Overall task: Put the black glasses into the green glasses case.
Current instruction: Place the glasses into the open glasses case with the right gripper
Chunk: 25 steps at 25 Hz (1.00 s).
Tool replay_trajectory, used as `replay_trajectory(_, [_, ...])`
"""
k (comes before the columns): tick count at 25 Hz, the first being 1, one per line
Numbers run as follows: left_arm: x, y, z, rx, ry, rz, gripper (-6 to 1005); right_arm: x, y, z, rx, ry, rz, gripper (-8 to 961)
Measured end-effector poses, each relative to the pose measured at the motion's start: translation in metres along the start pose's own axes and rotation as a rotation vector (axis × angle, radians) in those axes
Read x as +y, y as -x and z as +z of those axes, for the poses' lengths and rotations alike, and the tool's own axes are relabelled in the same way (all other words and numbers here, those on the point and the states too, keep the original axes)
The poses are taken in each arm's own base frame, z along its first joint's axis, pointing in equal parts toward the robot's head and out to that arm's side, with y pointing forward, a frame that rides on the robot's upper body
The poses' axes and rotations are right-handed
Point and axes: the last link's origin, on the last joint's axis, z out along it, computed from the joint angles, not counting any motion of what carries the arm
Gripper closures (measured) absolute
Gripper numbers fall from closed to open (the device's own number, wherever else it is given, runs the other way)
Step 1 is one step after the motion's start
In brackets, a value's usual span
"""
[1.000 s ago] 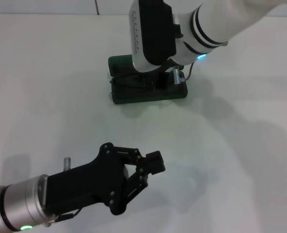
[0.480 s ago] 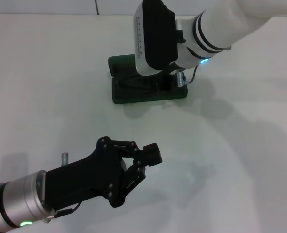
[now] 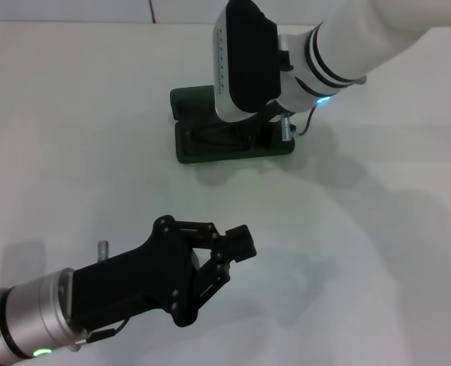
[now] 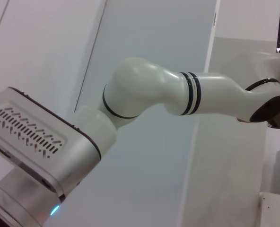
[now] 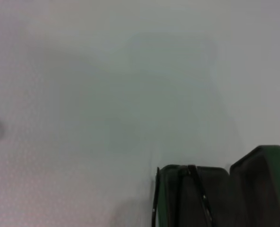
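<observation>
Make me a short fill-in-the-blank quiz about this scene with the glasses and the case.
1. The green glasses case lies ____, its lid up.
2. The black glasses lie ____ the case.
3. The ____ gripper hangs over the case.
4. The left gripper hovers over the bare ____.

Missing words: open; inside; right; table

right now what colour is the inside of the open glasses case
Dark, near black, inside the green glasses case; its outer shell is dark green. Head view shows it best.
</observation>
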Motion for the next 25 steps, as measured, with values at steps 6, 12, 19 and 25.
replay_trajectory(6, [0.0010,0.0007,-0.0012,0.000,-0.005,-0.003,917,0.0013,0.0011,0.0003,0.000,0.003,-0.005,819])
replay_trajectory(12, [0.0013,0.0010,-0.0017,0.000,-0.006,-0.002,917,0.0001,0.0029,-0.0001,-0.003,-0.002,-0.009,818])
replay_trajectory(19, [0.0009,0.0018,-0.0010,-0.004,-0.009,-0.001,918,-0.0022,0.0029,-0.0005,0.002,-0.010,-0.014,816])
replay_trajectory(25, [-0.0005,0.0016,0.0000,-0.006,-0.010,0.002,917,-0.0037,0.0005,-0.0005,0.019,-0.020,-0.022,815])
